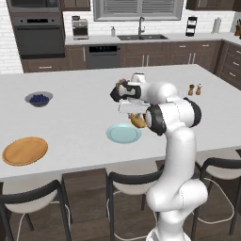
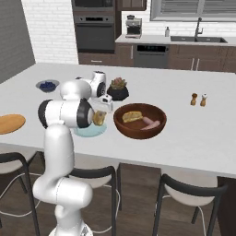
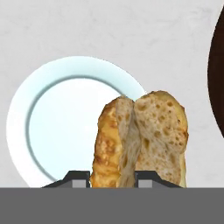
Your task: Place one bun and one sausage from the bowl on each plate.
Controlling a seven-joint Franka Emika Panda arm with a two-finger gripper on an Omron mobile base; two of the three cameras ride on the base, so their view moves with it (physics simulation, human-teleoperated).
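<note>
Hand view: tool [image 3: 113, 180] clamps the bun [image 3: 140, 140], long axis pointing away, above the light-blue plate [image 3: 57, 83].

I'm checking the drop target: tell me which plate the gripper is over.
The light-blue plate: the gripper, shut on a bun, hangs above it beside the bowl. The orange plate lies far off to the left.

bowl [image 3: 217, 74] cut by frame edge
</note>
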